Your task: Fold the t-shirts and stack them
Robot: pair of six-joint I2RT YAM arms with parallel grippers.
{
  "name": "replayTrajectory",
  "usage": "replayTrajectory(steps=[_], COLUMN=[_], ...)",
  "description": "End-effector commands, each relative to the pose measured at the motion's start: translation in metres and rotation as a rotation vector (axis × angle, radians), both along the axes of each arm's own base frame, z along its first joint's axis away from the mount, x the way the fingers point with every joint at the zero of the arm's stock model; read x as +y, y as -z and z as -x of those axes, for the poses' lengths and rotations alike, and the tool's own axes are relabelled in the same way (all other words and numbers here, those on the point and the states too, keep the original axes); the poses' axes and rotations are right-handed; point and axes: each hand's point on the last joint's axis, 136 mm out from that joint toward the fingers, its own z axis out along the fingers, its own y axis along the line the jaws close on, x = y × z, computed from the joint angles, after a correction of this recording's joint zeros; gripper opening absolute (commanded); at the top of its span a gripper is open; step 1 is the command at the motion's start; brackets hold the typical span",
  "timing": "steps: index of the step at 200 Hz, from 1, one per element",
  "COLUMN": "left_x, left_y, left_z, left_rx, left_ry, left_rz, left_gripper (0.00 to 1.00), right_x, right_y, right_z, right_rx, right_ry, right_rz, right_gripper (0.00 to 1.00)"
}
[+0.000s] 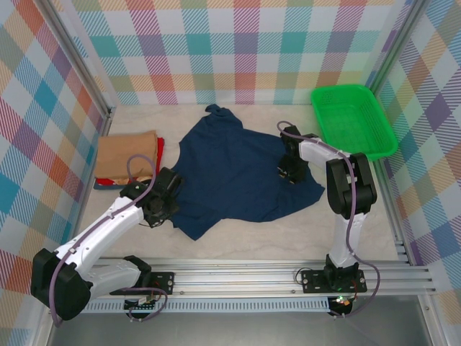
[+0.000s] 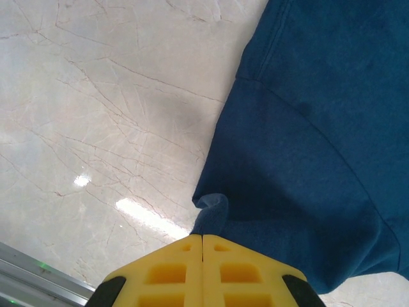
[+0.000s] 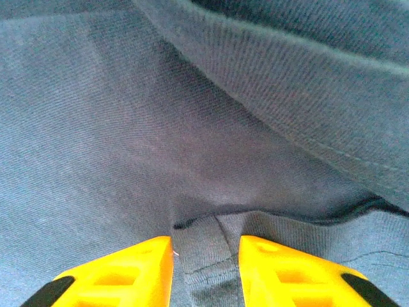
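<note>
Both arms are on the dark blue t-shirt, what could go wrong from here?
The left gripper is shut on only a small curl of the dark navy cloth t-shirt's edge; it may slip free.
The right gripper straddles a narrow ridge of cloth; pulling there could bunch the shirt.
The stack of folded shirts, tan on top, lies near the left arm; a sweep might disturb it.

matt cloth t-shirt (image 1: 238,166), glossy marble-look table (image 1: 252,238), plastic basket (image 1: 342,89)
</note>
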Motion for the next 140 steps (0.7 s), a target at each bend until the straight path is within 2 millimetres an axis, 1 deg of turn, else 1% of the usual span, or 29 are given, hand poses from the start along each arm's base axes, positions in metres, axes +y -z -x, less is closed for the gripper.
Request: replayTrajectory(steps=[1,12,32,45,56,69,83,102,116,127,140], left_x=[0.002,0.002,0.002,0.001,0.001,0.002,0.0,-0.002,-0.007,-0.02,-0.032], left_y=[-0.004,-0.005,-0.004,-0.006,-0.006,-0.005,-0.005,-0.002,0.003,0.008,0.018], left_z=[0.005,0.004,0.003,0.002,0.003,0.004,0.005,0.011,0.016,0.016,0.019], left_rx=[0.011,0.009,0.012,0.009,0.011,0.012,0.011,0.028,0.051,0.062,0.099], left_ry=[0.018,0.017,0.018,0.02,0.02,0.022,0.03,0.039,0.071,0.13,0.181], left_rz=[-0.017,-0.018,-0.019,-0.017,-0.018,-0.015,-0.004,0.015,0.039,0.085,0.12], left_gripper=[0.0,0.0,0.0,0.0,0.0,0.0,0.0,0.0,0.0,0.0,0.0], right_x=[-0.005,-0.005,-0.006,-0.006,-0.008,-0.009,-0.013,-0.02,-0.029,-0.036,-0.048], right_y=[-0.004,-0.003,0.004,0.003,-0.001,-0.01,-0.022,-0.042,-0.057,-0.07,-0.082], right_z=[0.011,0.011,0.012,0.01,0.009,0.007,0.007,0.013,0.023,0.034,0.052], right_rx=[0.022,0.025,0.041,0.033,0.022,-0.005,-0.023,-0.05,-0.064,-0.072,-0.07], right_ry=[-0.006,-0.005,-0.003,-0.002,0.002,0.007,0.014,0.022,0.039,0.047,0.06], right_rz=[0.028,0.026,0.035,0.039,0.048,0.051,0.065,0.096,0.12,0.138,0.177], right_gripper=[0.34,0.32,0.2,0.16,0.08,0.07,0.0,0.0,0.0,0.0,0.0])
